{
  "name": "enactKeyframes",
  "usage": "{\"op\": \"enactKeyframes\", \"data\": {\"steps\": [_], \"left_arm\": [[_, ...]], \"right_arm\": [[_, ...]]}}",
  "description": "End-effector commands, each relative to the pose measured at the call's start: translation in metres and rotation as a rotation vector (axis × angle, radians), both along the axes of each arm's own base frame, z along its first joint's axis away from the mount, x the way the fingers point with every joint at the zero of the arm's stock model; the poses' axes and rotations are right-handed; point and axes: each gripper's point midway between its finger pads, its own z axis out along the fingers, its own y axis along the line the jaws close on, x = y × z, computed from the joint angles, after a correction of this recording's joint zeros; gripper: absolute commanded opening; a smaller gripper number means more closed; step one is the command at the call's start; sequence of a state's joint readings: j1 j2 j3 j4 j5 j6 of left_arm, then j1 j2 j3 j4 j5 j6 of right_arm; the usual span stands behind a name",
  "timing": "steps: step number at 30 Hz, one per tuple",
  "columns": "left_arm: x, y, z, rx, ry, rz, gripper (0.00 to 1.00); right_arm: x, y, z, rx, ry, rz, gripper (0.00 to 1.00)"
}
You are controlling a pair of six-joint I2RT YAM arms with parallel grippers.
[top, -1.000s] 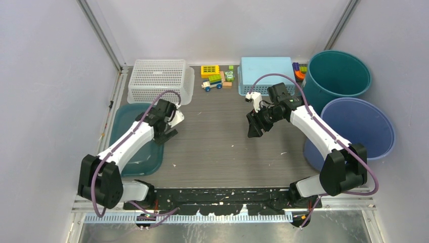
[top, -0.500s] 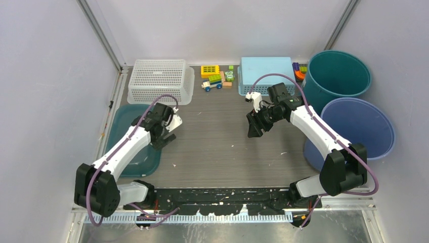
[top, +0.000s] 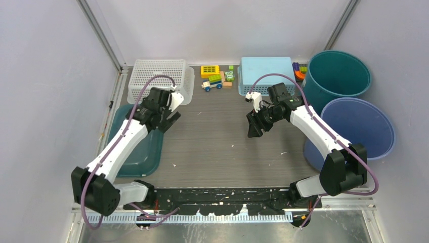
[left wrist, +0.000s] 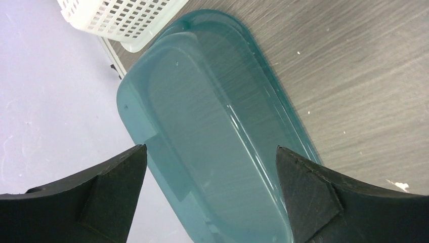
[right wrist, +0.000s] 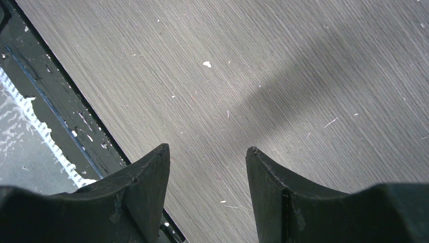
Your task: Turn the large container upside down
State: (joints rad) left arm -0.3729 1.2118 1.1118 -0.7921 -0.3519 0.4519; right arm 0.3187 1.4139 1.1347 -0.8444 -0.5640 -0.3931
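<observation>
Large teal container (top: 147,152): left of frame, below the white basket (top: 161,78); long axis runs up-down the frame, opening apparently downward. Left gripper (top: 171,117): spread wide, empty, over its upper right corner. Right gripper (top: 254,129): moderately parted, empty, centre-right

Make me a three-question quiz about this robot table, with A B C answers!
1. Where is the toy truck? A) inside a bucket B) between the white mesh basket and the light blue basket C) in a gripper
2. How many round buckets? A) one B) two C) four
3. The left gripper is: A) open B) shut on a toy C) missing
1 B, it stands between them. 2 B, one teal bucket, one blue bucket. 3 A, its fingers stand wide apart.
</observation>
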Motion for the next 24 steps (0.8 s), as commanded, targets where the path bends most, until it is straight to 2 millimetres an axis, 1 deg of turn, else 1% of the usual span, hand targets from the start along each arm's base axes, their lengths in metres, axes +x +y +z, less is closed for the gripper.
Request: {"op": "enactKeyframes", "data": {"steps": [1,5,9,13,16,24], "left_arm": [[0.034,-0.001,-0.012,0.042,-0.060,0.047,1.00],[0.061,0.002,-0.024,0.094,-0.080,0.089,1.00],[0.081,0.009,-0.035,0.150,-0.089,0.131,1.00],[0.090,0.019,-0.041,0.185,-0.095,0.164,1.00],[0.095,0.024,-0.043,0.201,-0.104,0.181,1.00],[0.105,0.033,-0.049,0.222,-0.102,0.209,1.00]], "right_arm": [[0.004,0.003,0.016,0.033,-0.061,0.003,0.61],[0.004,0.003,0.018,0.037,-0.068,0.001,0.61],[0.004,0.003,0.018,0.037,-0.067,-0.001,0.61],[0.004,0.003,0.018,0.036,-0.070,0.002,0.61],[0.004,0.003,0.017,0.037,-0.067,0.002,0.61],[0.003,0.003,0.018,0.037,-0.072,0.005,0.61]]}}
